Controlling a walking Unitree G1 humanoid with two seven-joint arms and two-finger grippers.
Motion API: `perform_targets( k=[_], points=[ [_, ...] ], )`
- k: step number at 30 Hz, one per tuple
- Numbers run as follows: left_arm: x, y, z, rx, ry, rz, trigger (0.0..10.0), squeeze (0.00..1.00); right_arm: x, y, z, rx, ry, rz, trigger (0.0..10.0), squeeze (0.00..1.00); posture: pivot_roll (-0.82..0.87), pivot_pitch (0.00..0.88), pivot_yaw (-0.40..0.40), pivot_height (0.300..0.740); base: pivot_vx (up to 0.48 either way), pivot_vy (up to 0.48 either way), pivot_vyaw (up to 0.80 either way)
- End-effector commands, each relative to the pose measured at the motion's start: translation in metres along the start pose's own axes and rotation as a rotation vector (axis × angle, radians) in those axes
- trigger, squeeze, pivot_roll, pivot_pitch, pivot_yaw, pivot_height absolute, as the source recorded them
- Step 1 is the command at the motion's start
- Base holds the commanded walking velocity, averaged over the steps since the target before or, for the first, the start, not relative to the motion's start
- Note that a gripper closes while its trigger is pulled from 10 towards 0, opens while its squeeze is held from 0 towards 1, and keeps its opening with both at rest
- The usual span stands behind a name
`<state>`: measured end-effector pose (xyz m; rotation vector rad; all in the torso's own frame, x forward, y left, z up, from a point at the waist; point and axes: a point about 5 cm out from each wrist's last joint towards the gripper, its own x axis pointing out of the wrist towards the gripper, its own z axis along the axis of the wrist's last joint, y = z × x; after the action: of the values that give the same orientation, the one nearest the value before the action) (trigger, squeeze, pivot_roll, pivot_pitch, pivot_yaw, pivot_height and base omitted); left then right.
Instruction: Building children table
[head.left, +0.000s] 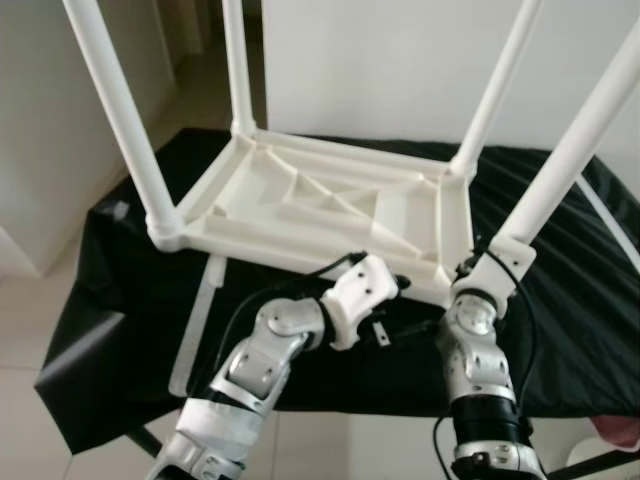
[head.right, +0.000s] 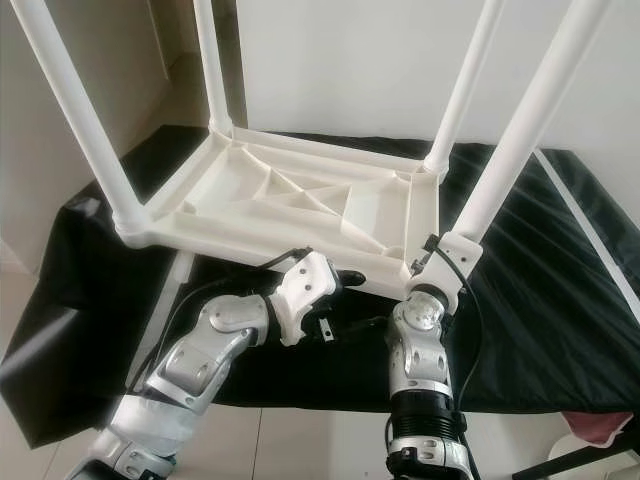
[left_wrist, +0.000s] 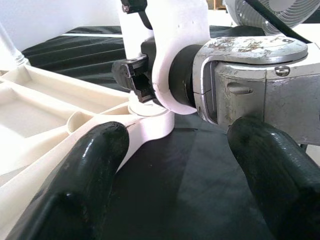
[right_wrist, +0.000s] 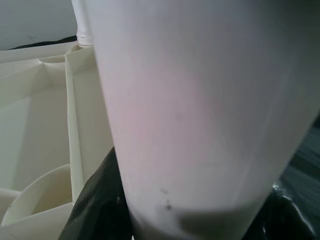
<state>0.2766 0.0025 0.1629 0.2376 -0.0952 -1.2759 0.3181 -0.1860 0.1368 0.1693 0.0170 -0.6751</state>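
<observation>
The upturned white plastic child's table top (head.right: 300, 205) lies on the black cloth-covered table (head.right: 560, 300). The right gripper (right_wrist: 200, 215) pinches the near-right white tubular leg (head.right: 520, 130), seemingly seating it. The left gripper (left_wrist: 175, 170), fingers spread, hovers beside the corner socket. Next: press the leg home.

A black cloth (head.left: 150, 300) covered the worktop; pale tiled floor (head.left: 30, 320) lay to the left; a white wall (head.left: 400, 60) stood at the far side.
</observation>
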Motion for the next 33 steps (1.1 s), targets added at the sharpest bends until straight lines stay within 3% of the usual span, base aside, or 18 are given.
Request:
perform_targets(
  k=[1,4,5,6,13,16,23,24,25,33],
  points=[
    [0.001,0.000,-0.001,0.006,0.008,0.049,10.0,0.00,0.003,-0.002,-0.003,0.027,0.041,-0.045,10.0,0.00,0.05,0.000,-0.063,0.740,0.000,0.000,0.00],
    [0.000,-0.001,-0.001,0.005,0.009,0.052,10.0,0.00,0.003,-0.002,-0.004,0.036,0.050,-0.046,10.0,0.00,0.05,0.000,-0.063,0.740,0.000,0.000,0.00],
    [0.000,-0.001,-0.002,0.004,0.009,0.053,10.0,0.00,0.003,-0.001,-0.004,0.045,0.047,-0.038,10.0,0.11,0.05,0.000,-0.063,0.740,0.000,0.000,0.00],
    [0.000,-0.001,-0.002,0.003,0.010,0.054,10.0,0.00,0.002,0.000,-0.004,0.058,0.047,-0.020,10.0,1.00,0.05,0.000,-0.063,0.740,0.000,0.000,0.00],
    [0.000,-0.002,-0.002,0.003,0.010,0.051,10.0,0.00,0.000,0.001,0.004,0.084,-0.013,0.027,10.0,1.00,0.04,0.000,-0.061,0.740,0.000,0.000,0.00],
    [-0.001,-0.004,-0.003,0.001,0.011,0.041,10.0,0.00,-0.004,-0.014,0.003,0.029,-0.063,0.058,10.0,1.00,0.04,0.000,-0.060,0.740,0.000,0.000,0.00],
    [-0.005,-0.008,-0.004,-0.013,0.007,0.021,10.0,0.00,-0.015,-0.021,-0.002,-0.025,-0.097,0.171,10.0,1.00,0.03,0.000,-0.057,0.740,0.000,0.000,0.00],
    [-0.006,-0.010,-0.004,-0.018,0.003,0.013,10.0,0.00,-0.018,-0.022,-0.004,-0.034,-0.094,0.192,10.0,0.91,0.03,0.000,-0.057,0.740,0.000,0.000,0.00],
    [-0.008,-0.012,-0.004,-0.026,-0.004,0.000,10.0,0.00,-0.021,-0.025,-0.007,-0.051,-0.092,0.201,10.0,0.00,0.02,0.000,-0.056,0.740,0.000,0.000,0.00],
    [-0.018,-0.024,-0.003,-0.054,-0.025,-0.082,10.0,0.00,-0.032,-0.034,-0.018,-0.064,-0.053,0.208,10.0,0.00,0.02,0.000,-0.055,0.740,0.000,0.000,0.00]
  ],
)
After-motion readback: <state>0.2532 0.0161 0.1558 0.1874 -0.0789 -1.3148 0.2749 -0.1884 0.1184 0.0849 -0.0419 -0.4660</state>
